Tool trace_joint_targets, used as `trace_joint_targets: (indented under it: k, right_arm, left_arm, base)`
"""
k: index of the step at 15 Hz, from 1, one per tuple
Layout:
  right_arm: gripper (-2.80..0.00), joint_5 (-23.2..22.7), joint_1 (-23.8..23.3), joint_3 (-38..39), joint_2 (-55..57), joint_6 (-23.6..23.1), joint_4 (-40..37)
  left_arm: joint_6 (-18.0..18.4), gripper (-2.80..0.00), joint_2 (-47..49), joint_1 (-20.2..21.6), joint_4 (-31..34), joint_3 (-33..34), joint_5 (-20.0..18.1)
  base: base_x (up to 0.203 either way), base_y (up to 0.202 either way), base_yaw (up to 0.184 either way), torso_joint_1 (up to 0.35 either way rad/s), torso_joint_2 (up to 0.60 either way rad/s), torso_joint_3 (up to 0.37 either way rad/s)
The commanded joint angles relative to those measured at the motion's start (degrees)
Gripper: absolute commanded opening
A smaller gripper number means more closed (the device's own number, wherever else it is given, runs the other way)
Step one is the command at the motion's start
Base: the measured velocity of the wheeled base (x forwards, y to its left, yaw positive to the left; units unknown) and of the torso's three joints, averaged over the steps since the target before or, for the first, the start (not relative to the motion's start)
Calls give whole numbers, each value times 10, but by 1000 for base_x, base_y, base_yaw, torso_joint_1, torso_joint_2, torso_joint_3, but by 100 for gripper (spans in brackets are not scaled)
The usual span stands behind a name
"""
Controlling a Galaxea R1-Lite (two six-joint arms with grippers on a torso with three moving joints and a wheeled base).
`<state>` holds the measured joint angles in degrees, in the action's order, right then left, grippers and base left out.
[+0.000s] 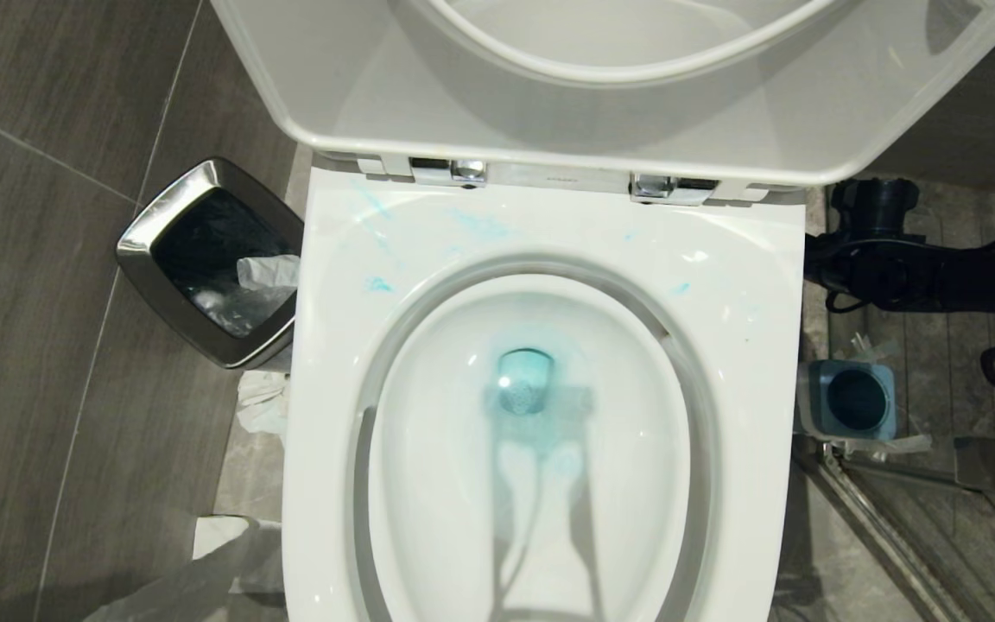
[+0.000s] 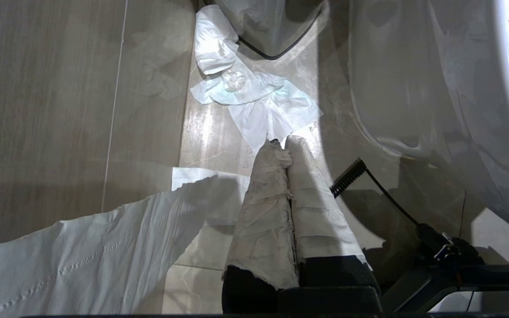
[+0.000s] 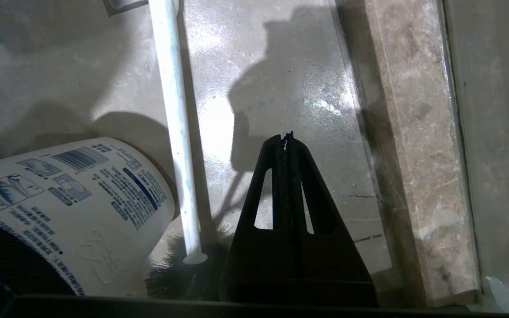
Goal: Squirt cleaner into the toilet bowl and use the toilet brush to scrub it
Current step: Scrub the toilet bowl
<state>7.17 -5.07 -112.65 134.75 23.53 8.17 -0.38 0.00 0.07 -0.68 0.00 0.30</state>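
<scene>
The white toilet bowl fills the head view, with its seat and lid raised. Turquoise cleaner tints the water at the drain, and thin streaks smear the back rim. To the bowl's right the small blue holder stands empty. In the right wrist view the toilet brush lies flat on the wet floor, its dark bristles beside my right gripper. That gripper is shut and empty, just beside the handle. My left gripper, its fingers wrapped in white, hangs shut over the floor beside the toilet's base.
A chrome-rimmed bin stands left of the bowl, with tissue paper strewn on the floor near it. A white bottle with blue print lies on its side next to the brush. A marble kerb runs along the other side of my right gripper.
</scene>
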Motion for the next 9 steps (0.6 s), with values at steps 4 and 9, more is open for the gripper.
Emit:
trace_joint_targets:
  k: [4, 9]
  right_arm:
    - [-280, -1, 0, -2, -30, 1, -26]
    - [-280, 0, 0, -2, -70, 1, -63]
  left_arm:
    - [-1, -280, 0, 0, 0, 4, 0]
    - [0, -280, 0, 0, 0, 4, 0]
  base:
    - [0, 0, 0, 0, 0, 0]
    - [0, 0, 0, 0, 0, 0]
